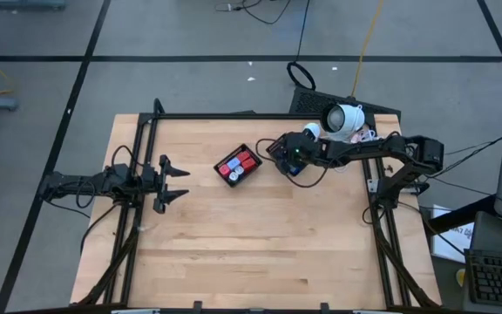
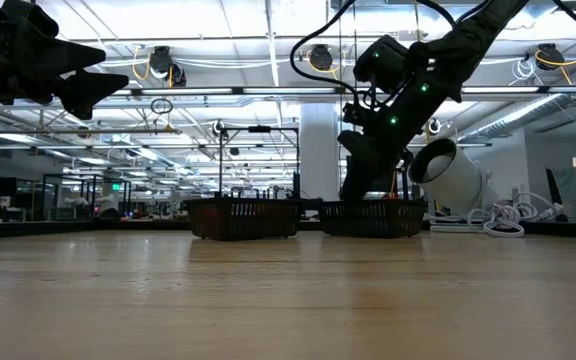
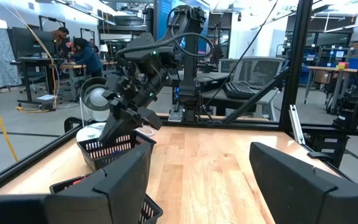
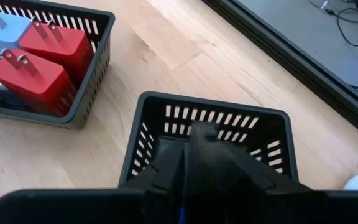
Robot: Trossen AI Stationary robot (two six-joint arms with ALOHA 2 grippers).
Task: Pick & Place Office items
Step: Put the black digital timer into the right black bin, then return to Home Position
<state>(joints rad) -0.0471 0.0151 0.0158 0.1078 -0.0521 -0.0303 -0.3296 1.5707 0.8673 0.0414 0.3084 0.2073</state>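
- Two black mesh baskets are seen on the wooden surface [image 1: 260, 253]: a long basket [image 1: 238, 166] and, just to its right in the high view, a square basket [image 1: 288, 159].
- Red blocks [image 4: 42, 59] with metal prongs are packed side by side inside the long basket; a pale blue block [image 4: 2, 31] lies among them, touching the reds.
- In the high view, red and pale pieces [image 1: 237, 165] are shown filling the long basket.
- The right claw [image 4: 194, 149] is held directly over the square basket, its tip inside the basket's rim in the right wrist view.
- The right claw's fingers are seen drawn close together, with only a thin slit between them; nothing can be made out in that slit.
- The square basket's contents are hidden by the claw.
- The left claw [image 1: 174, 183] is held well left of the long basket, above the surface, near the surface's left frame.
- Its fingers [image 3: 303, 180] are spread wide, with nothing between them.
- People are seen at desks in the room behind the baskets.
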